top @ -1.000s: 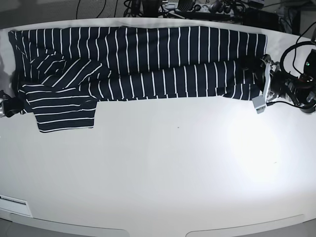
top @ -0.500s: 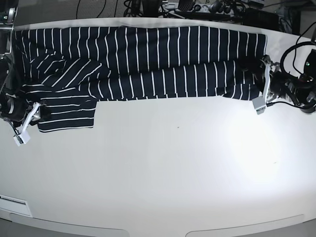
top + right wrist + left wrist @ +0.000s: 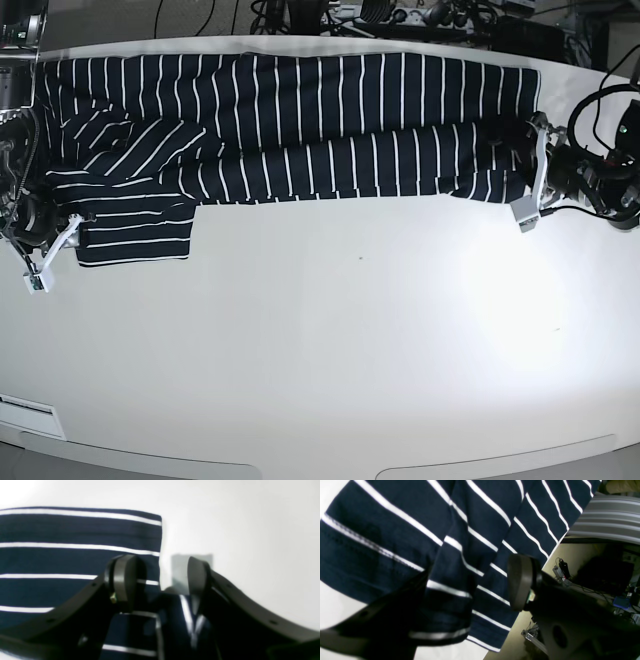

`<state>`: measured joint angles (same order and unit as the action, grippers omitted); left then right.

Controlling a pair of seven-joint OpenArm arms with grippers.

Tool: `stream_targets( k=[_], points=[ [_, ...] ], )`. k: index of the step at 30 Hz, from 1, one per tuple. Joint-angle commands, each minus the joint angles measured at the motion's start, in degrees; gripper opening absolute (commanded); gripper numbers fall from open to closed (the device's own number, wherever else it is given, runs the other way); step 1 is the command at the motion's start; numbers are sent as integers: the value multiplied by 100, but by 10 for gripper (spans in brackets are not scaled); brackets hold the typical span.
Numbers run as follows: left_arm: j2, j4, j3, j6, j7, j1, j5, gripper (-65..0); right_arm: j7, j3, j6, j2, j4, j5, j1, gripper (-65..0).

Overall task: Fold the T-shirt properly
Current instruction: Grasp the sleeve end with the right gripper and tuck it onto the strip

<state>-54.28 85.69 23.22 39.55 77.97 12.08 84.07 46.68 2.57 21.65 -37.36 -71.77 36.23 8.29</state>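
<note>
T-shirt (image 3: 300, 125): folded band on table (image 3: 330, 350).
Left gripper (image 3: 470, 587): jaws apart, straddling hem – wrist view only.
Right gripper (image 3: 160, 580): jaws apart at sleeve corner – cloth between them.

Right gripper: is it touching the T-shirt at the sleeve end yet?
Cannot tell. In the right wrist view the right gripper stands open over the T-shirt, its edge between the fingers, but no contact or gap shows plainly. The base view is too coarse.

T-shirt (image 3: 300, 125) lies along table's (image 3: 350, 350) far edge.
</note>
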Motion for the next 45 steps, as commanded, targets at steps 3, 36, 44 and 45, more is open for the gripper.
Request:
stream_targets(
  k=[3, 36, 44, 45],
  points=[
    [-127, 50, -76, 45, 4, 96, 93, -280, -103, 63, 271, -136, 179, 264, 109, -304],
    [-127, 50, -76, 45, 0, 116, 93, -281, 3332, 1266, 1835, -671, -1998, 4877, -1069, -650],
    [-127, 50, -76, 45, 2, 111, 93, -281, 3332, 2039, 1835, -824, -4151, 4877, -2710, -650],
    [-127, 50, -76, 45, 2, 111, 93, -281, 3332, 2100, 1835, -826, -4328, 4877, -2898, -650]
  ],
)
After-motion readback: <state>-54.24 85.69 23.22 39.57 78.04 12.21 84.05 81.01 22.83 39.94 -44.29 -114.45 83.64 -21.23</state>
